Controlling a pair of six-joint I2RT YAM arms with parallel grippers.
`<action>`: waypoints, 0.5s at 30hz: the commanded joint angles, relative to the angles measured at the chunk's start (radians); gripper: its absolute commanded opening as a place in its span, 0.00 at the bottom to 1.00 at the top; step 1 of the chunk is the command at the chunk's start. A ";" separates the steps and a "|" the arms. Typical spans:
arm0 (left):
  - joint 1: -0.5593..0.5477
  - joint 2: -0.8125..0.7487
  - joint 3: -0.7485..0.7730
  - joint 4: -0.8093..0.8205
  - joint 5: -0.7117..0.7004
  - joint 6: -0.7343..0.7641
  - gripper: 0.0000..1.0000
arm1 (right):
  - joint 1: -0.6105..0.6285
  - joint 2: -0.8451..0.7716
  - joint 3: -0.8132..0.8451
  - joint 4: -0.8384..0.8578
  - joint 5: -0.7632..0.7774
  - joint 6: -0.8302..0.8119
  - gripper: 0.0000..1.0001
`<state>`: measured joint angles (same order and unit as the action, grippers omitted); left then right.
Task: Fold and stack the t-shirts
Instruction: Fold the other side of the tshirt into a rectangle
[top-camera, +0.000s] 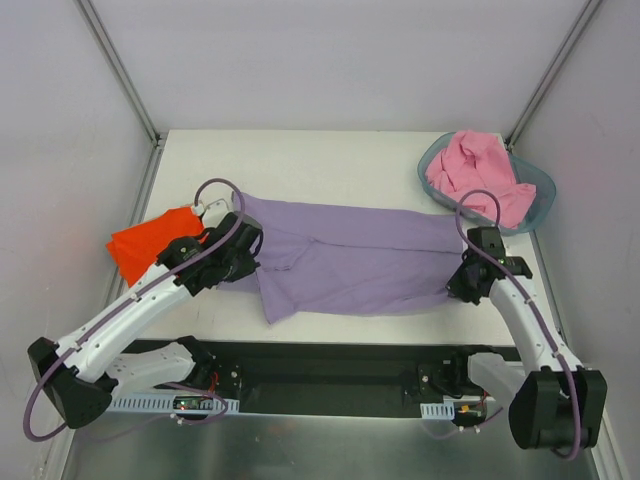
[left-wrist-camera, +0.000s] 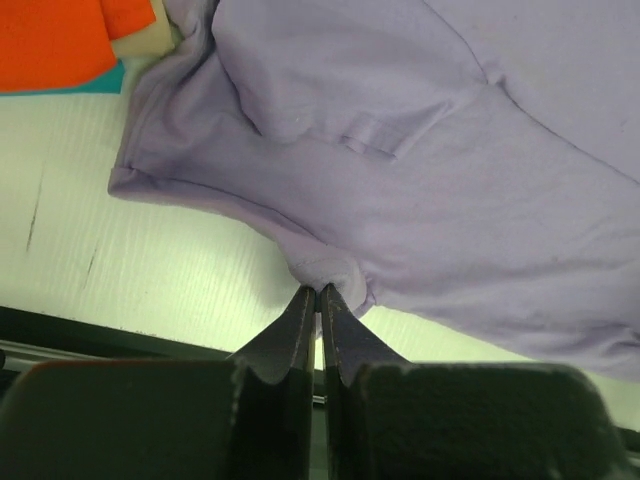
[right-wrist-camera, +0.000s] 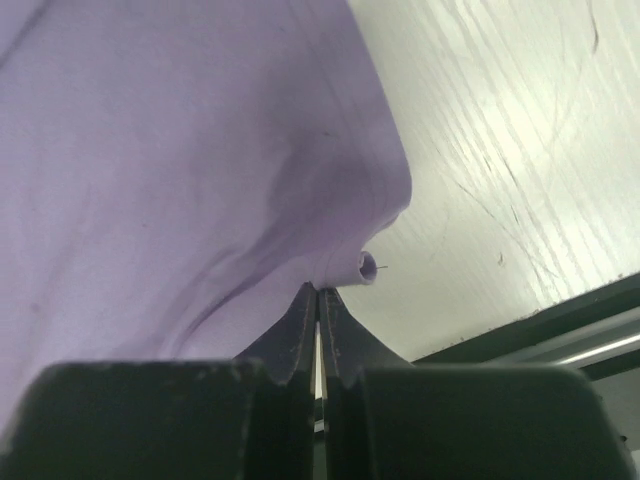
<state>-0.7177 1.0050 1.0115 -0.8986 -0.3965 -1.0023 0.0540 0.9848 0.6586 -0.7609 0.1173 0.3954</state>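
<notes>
The lavender t-shirt lies spread across the middle of the white table, partly folded. My left gripper is shut on a pinch of its near left edge; it shows in the top view at the shirt's left end. My right gripper is shut on the shirt's near right corner and shows in the top view. The orange-red t-shirt lies at the table's left edge, with a strip of teal cloth under it. The pink t-shirt lies in the basket.
The grey-blue plastic basket stands at the back right corner. White walls with metal posts close in the table on three sides. A black rail with the arm bases runs along the near edge.
</notes>
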 joint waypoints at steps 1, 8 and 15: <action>0.040 0.063 0.085 0.027 -0.091 0.074 0.00 | -0.006 0.080 0.110 0.011 -0.001 -0.073 0.01; 0.193 0.188 0.147 0.139 -0.009 0.185 0.00 | -0.008 0.210 0.182 0.069 -0.024 -0.109 0.01; 0.271 0.329 0.254 0.173 0.033 0.264 0.00 | -0.006 0.247 0.268 0.068 0.090 -0.118 0.01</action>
<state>-0.4732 1.2892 1.1854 -0.7666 -0.3920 -0.8165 0.0540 1.2247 0.8501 -0.7082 0.1265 0.3008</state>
